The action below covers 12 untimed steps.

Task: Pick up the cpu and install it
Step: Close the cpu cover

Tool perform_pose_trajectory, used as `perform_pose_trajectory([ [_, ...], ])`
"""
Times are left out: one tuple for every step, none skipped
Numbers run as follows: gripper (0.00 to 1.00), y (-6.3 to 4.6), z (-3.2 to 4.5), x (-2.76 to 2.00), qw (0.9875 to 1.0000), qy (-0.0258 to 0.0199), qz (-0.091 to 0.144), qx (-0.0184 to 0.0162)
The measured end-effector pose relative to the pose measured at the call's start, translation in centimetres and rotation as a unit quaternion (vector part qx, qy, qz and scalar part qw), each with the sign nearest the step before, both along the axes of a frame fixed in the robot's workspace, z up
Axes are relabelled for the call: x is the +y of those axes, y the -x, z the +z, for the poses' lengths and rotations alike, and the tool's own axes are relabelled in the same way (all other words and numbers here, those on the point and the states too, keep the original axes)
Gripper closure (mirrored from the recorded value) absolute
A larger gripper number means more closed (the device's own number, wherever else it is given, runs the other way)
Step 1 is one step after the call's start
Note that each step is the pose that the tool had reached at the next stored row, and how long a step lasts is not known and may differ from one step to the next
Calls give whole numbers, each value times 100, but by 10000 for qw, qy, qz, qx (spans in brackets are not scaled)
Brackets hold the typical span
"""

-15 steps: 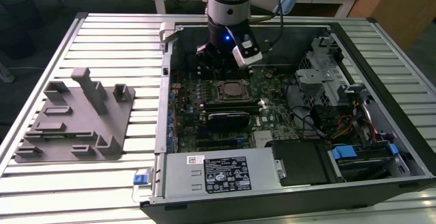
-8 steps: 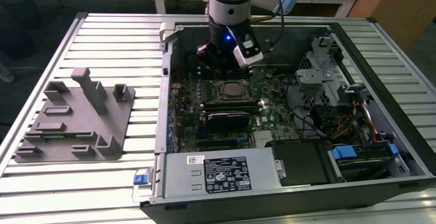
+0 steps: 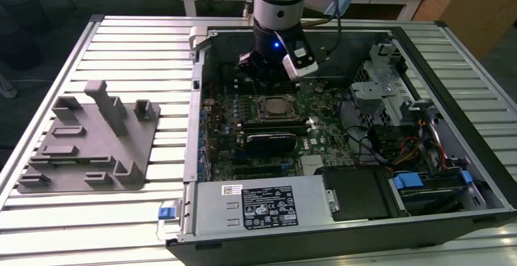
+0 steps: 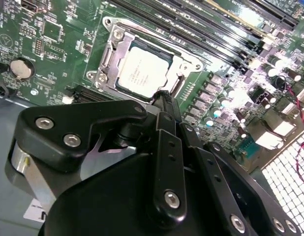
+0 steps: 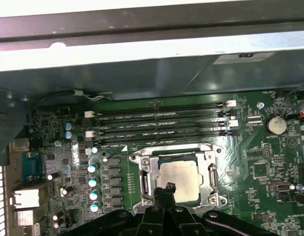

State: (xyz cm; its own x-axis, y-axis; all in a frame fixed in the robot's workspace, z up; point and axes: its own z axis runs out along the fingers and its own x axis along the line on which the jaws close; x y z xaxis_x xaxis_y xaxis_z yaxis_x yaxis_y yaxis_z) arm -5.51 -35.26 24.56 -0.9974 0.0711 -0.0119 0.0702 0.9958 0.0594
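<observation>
The cpu (image 3: 275, 104) lies flat inside the metal-framed socket (image 5: 142, 182) on the green motherboard, silvery top plate up. In both wrist views the cpu (image 4: 142, 69) (image 5: 179, 179) rests level in the socket frame (image 4: 110, 54) with nothing on top of it. My gripper (image 3: 265, 87) hangs inside the open computer case just above the socket's far edge. Its black fingertips (image 5: 167, 188) are drawn together at the cpu's rim, and nothing shows between them. In the second wrist view the gripper (image 4: 164, 97) tapers to a closed tip beside the cpu.
A grey plastic fixture block (image 3: 89, 139) stands on the slatted table at the exterior view's left. Inside the case are memory slots (image 5: 162, 123), a power supply (image 3: 258, 205), drive cages (image 3: 388, 90) and cables. Case walls (image 3: 194, 114) surround the board.
</observation>
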Motion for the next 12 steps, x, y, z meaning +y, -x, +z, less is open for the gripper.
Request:
perform_pose_trajectory([
  [89, -10, 0, 0, 10000, 0, 0, 0],
  [89, -20, 0, 0, 10000, 0, 0, 0],
  [89, -29, 0, 0, 10000, 0, 0, 0],
  [89, -36, 0, 0, 10000, 0, 0, 0],
  [89, -43, 0, 0, 10000, 0, 0, 0],
  [89, -50, 0, 0, 10000, 0, 0, 0],
  [89, -56, 0, 0, 10000, 0, 0, 0],
  [89, -61, 0, 0, 10000, 0, 0, 0],
  [89, -66, 0, 0, 10000, 0, 0, 0],
  [89, -71, 0, 0, 10000, 0, 0, 0],
  [89, -75, 0, 0, 10000, 0, 0, 0],
  [89, -80, 0, 0, 10000, 0, 0, 0],
])
